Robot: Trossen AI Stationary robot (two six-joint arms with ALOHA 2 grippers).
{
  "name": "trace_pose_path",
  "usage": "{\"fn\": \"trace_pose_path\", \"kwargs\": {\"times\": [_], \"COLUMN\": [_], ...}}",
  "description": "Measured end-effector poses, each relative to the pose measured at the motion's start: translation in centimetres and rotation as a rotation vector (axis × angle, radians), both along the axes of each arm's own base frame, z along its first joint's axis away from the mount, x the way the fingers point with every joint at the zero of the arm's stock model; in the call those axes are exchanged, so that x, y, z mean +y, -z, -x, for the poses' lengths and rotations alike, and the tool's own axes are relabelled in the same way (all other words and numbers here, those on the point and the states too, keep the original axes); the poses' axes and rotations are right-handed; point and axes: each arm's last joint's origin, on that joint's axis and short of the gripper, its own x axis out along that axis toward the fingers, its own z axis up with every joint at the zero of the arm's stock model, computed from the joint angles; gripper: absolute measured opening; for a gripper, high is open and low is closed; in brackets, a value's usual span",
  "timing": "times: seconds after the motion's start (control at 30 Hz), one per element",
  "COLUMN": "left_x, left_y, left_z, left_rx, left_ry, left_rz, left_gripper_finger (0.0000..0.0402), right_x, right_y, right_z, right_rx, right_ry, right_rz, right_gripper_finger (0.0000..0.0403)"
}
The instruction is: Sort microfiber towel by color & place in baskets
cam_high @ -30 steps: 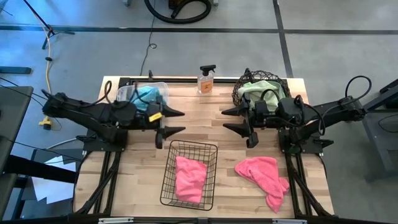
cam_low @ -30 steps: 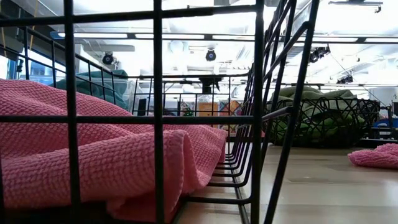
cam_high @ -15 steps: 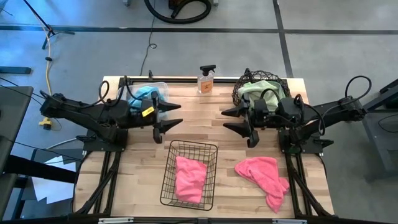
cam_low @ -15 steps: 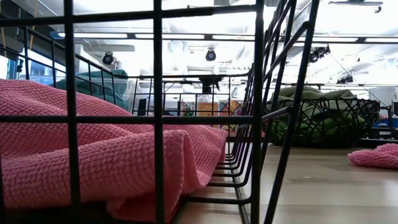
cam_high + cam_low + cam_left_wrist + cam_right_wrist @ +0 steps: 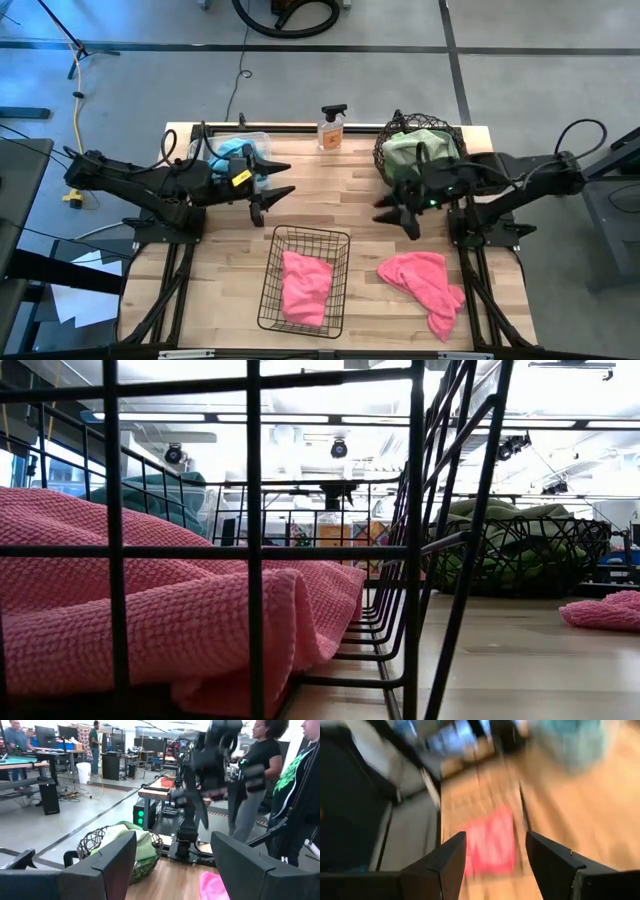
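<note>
Reaching with our right gripper [image 5: 408, 212], fingers apart and empty, we log the loose pink towel [image 5: 425, 280] on the table just nearer the front edge, nearer this arm than the parted left gripper [image 5: 272, 191].

No writing can be read anywhere. The spray bottle [image 5: 331, 128] carries a label and the left arm a yellow tag [image 5: 240, 178], both too small to make out.
</note>
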Motion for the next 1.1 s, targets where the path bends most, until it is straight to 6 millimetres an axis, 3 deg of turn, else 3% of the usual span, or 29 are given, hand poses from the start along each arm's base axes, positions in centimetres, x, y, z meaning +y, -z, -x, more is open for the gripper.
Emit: {"fn": "trace_pose_path", "kwargs": {"times": [0.2,0.53,0.8,1.1], "left_x": [0.0,0.1,0.1,0.1], "left_y": [0.0,0.0,0.0,0.0], "left_z": [0.0,0.0,0.1,0.1], "left_rx": [-0.003,0.004,0.004,0.004], "left_ry": [-0.003,-0.035,-0.044,-0.046], "left_rz": [0.001,-0.022,-0.023,-0.023], "left_gripper_finger": [0.0245,0.0245,0.0245,0.0245], "right_x": [1.0,5.1,7.5,8.2], "right_y": [4.4,13.5,17.8,20.9], "right_z": [1.3,4.5,6.5,8.0], "right_rx": [0.477,1.02,1.144,1.139], "right_ry": [0.048,0.142,0.363,0.619], "right_rz": [-0.178,-0.397,-0.505,-0.561], "right_gripper_finger": [0.0201,0.0201,0.0201,0.0201]}}
